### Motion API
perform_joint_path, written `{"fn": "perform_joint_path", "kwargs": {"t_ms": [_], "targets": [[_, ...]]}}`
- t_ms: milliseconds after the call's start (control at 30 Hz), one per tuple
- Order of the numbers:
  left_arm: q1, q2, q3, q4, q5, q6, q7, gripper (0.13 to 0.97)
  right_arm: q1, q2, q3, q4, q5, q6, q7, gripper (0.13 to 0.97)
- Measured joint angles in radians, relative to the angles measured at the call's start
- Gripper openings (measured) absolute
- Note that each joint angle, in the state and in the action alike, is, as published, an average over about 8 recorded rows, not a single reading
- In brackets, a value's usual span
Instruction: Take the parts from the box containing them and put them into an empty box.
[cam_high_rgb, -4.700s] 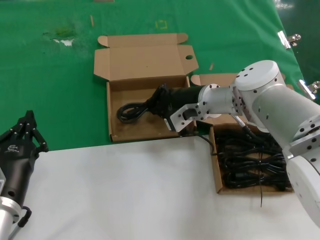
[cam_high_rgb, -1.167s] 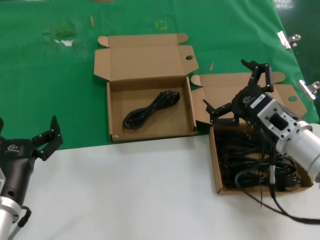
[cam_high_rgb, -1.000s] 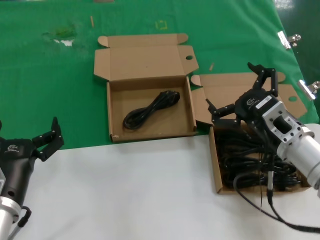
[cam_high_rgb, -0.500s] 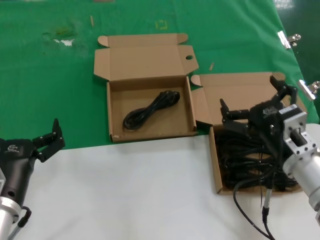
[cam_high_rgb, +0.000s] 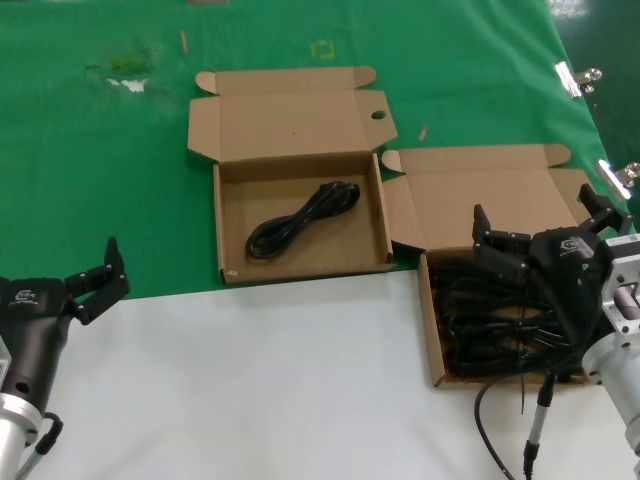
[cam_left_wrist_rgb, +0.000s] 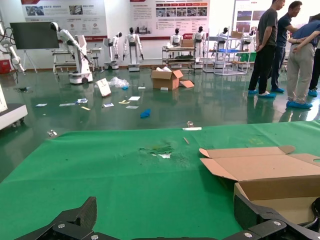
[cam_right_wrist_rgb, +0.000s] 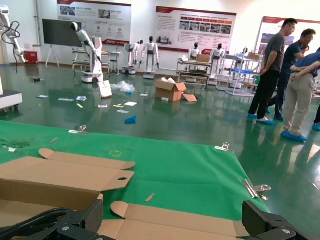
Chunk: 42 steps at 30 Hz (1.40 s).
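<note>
Two brown mailer boxes lie open, the left on the green cloth, the right one's tray on the white table. The left box (cam_high_rgb: 232, 265) holds one coiled black cable (cam_high_rgb: 300, 220). The right box (cam_high_rgb: 433, 350) holds several black cables (cam_high_rgb: 495, 320). My right gripper (cam_high_rgb: 533, 210) is open and empty, hovering over the far part of the right box's tray, with its fingers spread wide over the lid (cam_right_wrist_rgb: 175, 225). My left gripper (cam_high_rgb: 50, 255) is open and empty at the near left, over the edge between cloth and white table. The left wrist view shows the left box (cam_left_wrist_rgb: 272, 175) beyond it.
A white table surface (cam_high_rgb: 250, 380) covers the near half. Metal clips (cam_high_rgb: 575, 78) hold the cloth at the far right edge. The left box's lid (cam_high_rgb: 290, 115) lies open toward the back. A cord (cam_high_rgb: 535, 420) hangs from my right wrist.
My right gripper let go of a cable in the left box, drew back to the right and now hovers open over the right box. My left gripper has opened.
</note>
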Motion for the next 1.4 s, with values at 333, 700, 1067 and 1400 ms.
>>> {"fn": "perform_joint_path", "kwargs": {"t_ms": [333,700,1067,1400], "targets": [[0.0,0.0,0.0,0.0,0.0,0.0,0.0,0.966,-0.002,-0.001,0.001,0.002,0.001,0.003,0.002,0.966],[0.0,0.0,0.0,0.0,0.0,0.0,0.0,0.966,-0.002,-0.001,0.001,0.002,0.001,0.003,0.002,0.966],[0.0,0.0,0.0,0.0,0.0,0.0,0.0,0.966,-0.002,-0.001,0.001,0.002,0.001,0.003,0.002,0.966],[0.0,0.0,0.0,0.0,0.0,0.0,0.0,0.966,-0.002,-0.001,0.001,0.002,0.001,0.003,0.002,0.966]]}}
